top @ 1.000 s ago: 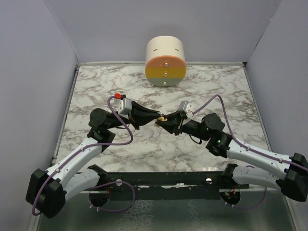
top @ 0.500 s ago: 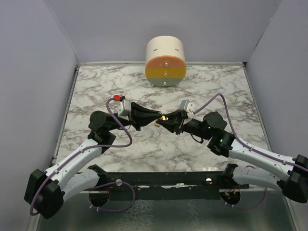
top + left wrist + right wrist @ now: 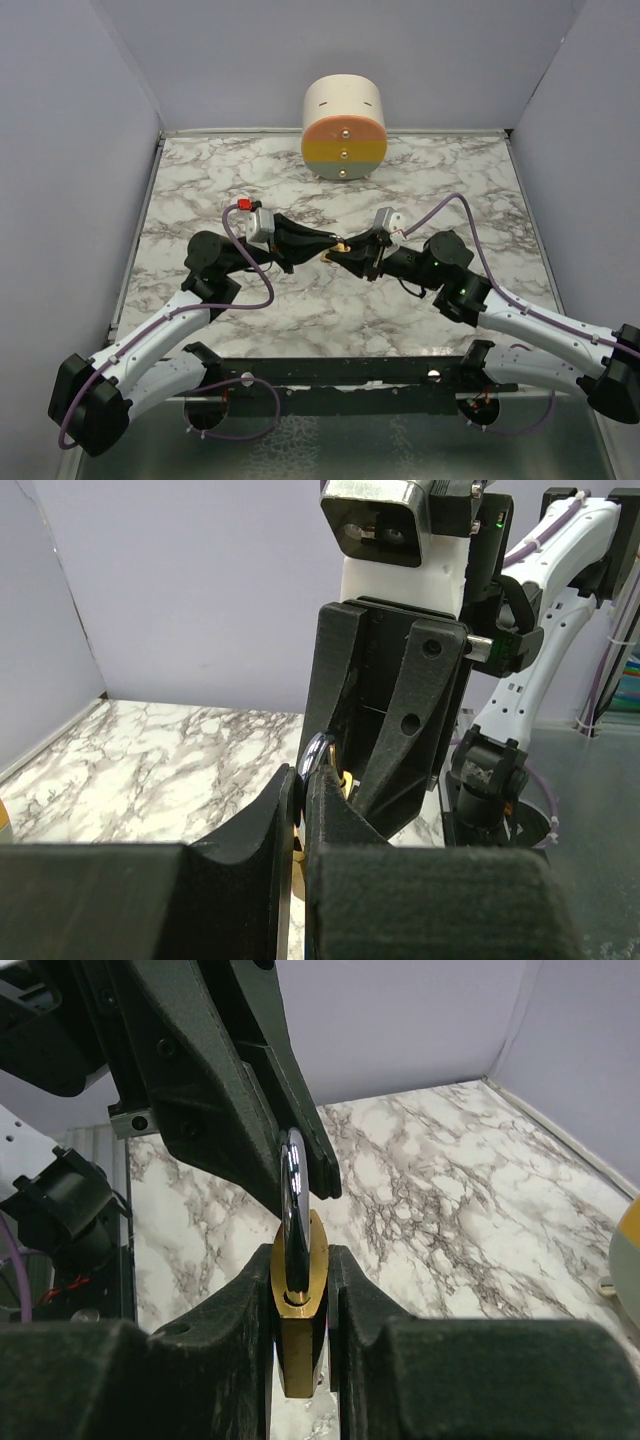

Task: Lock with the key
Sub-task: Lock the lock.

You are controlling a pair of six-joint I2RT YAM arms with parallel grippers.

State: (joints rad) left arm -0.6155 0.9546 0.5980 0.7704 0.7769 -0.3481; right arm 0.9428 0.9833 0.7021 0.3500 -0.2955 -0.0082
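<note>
A brass padlock (image 3: 300, 1305) with a silver shackle (image 3: 293, 1185) is held above the marble table between both grippers. My right gripper (image 3: 300, 1290) is shut on the padlock's brass body, shackle end pointing away from the wrist. My left gripper (image 3: 303, 785) is shut on the shackle (image 3: 318, 752), facing the right gripper (image 3: 390, 710) tip to tip. In the top view the two grippers meet mid-table, left (image 3: 328, 244) and right (image 3: 350, 250), with the padlock (image 3: 340, 246) between them. No key shows in any view.
A cream cylinder with an orange and yellow front face (image 3: 344, 127) stands at the back middle of the table. Lilac walls close the sides and back. A black rail (image 3: 340, 372) runs along the near edge between the arm bases.
Both arms have shifted slightly, both grippers rising a little. The grips on the padlock look unchanged.
</note>
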